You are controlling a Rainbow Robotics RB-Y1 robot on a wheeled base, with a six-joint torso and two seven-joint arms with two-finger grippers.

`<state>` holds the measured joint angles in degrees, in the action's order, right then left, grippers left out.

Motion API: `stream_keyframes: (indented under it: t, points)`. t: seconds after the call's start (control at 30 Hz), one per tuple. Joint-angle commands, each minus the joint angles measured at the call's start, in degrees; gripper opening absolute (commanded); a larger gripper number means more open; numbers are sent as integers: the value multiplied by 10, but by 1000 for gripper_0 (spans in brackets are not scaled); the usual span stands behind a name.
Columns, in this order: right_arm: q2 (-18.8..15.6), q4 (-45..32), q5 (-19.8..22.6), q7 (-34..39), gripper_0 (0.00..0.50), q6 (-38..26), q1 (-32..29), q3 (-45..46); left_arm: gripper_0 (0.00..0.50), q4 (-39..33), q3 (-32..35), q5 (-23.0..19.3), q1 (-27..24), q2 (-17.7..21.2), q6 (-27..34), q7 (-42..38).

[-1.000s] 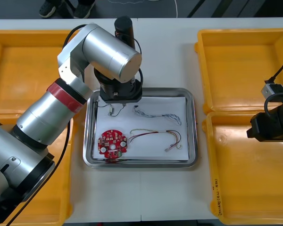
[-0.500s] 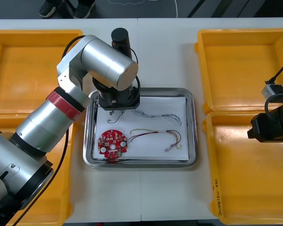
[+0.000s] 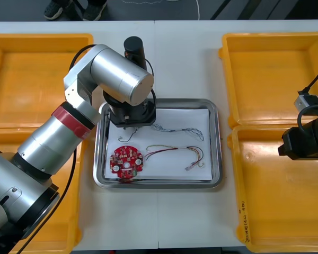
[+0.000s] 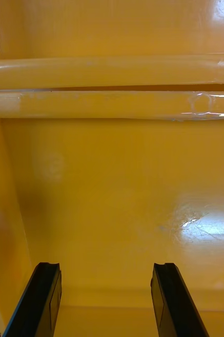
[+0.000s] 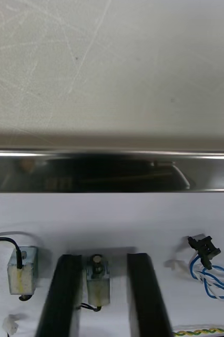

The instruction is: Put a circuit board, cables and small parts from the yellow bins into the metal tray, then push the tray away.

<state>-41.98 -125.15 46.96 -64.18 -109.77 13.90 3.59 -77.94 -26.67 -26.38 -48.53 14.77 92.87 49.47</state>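
Note:
The metal tray [image 3: 217, 143], white inside, holds a round red circuit board [image 3: 126, 161], a twisted blue and white cable [image 3: 178, 129] and a red and yellow cable [image 3: 175, 152]. My left gripper [image 3: 128, 123] hangs low over the tray's far left corner. In the left wrist view the left gripper [image 5: 98, 263] is opening around one small block end [image 5: 98, 281] of a black cable [image 3: 125, 136]. Another cable's block [image 5: 22, 269] lies beside the fingers on the white liner. My right gripper [image 4: 105, 300] is open and holds nothing over the near right yellow bin [image 3: 281, 201].
Yellow bins stand at the far left [image 3: 37, 74], near left [image 3: 69, 211] and far right [image 3: 275, 74]. The tray's shiny far rim [image 5: 112, 174] runs just ahead of the left fingers. The blue and white cable's black plug [image 5: 204, 246] lies close by.
The left arm has shifted slightly toward the tray's near side and left, carrying the black cable along. The right arm has not moved.

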Motion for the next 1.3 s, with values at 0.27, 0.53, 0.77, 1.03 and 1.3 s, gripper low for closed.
stream_keyframes:
  t: [0.27,0.53,0.77,1.03,1.3]
  points:
    - [-21,-19,-4,2,500,-2,-9,5,500,-20,-7,9,3,-12,2,62]
    - [-21,-19,0,-2,500,-2,-9,5,500,-68,19,17,3,-12,43,65]
    - [-21,-19,5,-5,500,-2,-9,6,500,-147,56,19,3,-9,100,62]
    - [-21,-19,14,-11,500,-2,-9,7,500,-245,107,13,3,11,171,60]
    - [-21,-51,36,-38,500,-2,-9,4,500,-310,160,-55,4,87,171,66]
